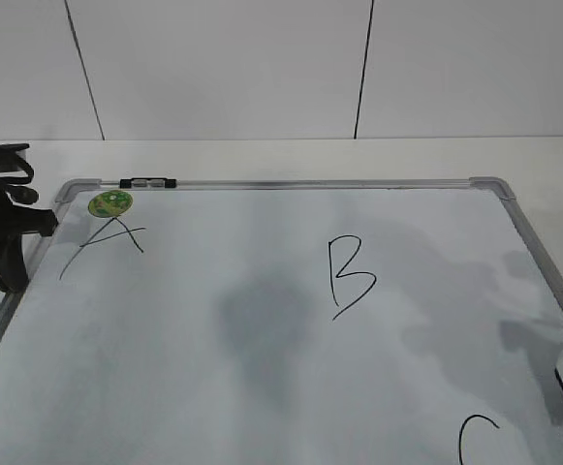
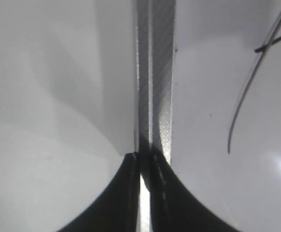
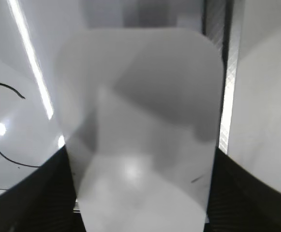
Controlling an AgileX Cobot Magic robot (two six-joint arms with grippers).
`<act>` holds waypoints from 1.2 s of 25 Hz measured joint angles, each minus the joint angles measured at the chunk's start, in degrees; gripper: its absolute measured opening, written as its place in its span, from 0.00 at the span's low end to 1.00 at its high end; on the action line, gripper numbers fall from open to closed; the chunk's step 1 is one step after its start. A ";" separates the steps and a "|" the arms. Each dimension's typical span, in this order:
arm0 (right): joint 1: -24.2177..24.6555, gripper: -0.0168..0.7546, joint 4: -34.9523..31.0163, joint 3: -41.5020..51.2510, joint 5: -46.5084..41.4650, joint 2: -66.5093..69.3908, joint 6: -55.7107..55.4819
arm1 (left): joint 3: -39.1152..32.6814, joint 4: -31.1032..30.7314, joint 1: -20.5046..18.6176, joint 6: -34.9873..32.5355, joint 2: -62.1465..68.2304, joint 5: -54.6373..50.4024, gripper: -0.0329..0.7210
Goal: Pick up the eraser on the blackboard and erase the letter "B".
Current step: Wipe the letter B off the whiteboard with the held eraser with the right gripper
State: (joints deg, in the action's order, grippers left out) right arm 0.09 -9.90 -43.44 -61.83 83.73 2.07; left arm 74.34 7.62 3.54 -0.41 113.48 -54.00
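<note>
Eraser (image 3: 140,130), white, sits between the right gripper's (image 3: 140,193) fingers, clamped, at the blackboard's (image 1: 514,208) right edge. Letter "B" (image 1: 349,276) intact mid-board. Left gripper (image 2: 145,164) jaws pressed together over the left frame rail.

The large white dry-erase blackboard (image 1: 262,387) is showing a smooth, glossy face that is catching bright glints of light, with grey smudging dulling it in patches. Its grey metal frame (image 1: 310,182) is looking brushed and satiny, with a fine ridged texture along the rail in the wrist views, and its rounded grey corner pieces (image 1: 492,184) are looking like matt plastic. The white rounded-rectangle plastic eraser (image 3: 140,125) is appearing smooth with a soft sheen. The black fingers (image 3: 246,193) beside it are looking like matt plastic. The white tabletop (image 1: 262,155) is appearing plain and matt.
</note>
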 joint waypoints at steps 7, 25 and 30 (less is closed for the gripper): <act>0.00 0.72 -3.31 -5.46 0.13 0.00 -0.24 | 0.00 0.10 0.00 0.00 0.00 0.00 0.07; -16.14 0.72 5.41 -41.66 -7.19 27.75 -9.11 | 0.00 0.28 0.00 0.00 0.00 0.00 0.07; -17.33 0.72 5.41 -54.45 -7.40 39.46 -9.33 | 0.00 0.33 0.00 0.00 0.00 -0.10 0.07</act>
State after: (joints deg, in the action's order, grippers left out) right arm -17.24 -4.49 -97.89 -69.23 123.19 -7.26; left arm 74.34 7.95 3.54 -0.41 113.48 -54.10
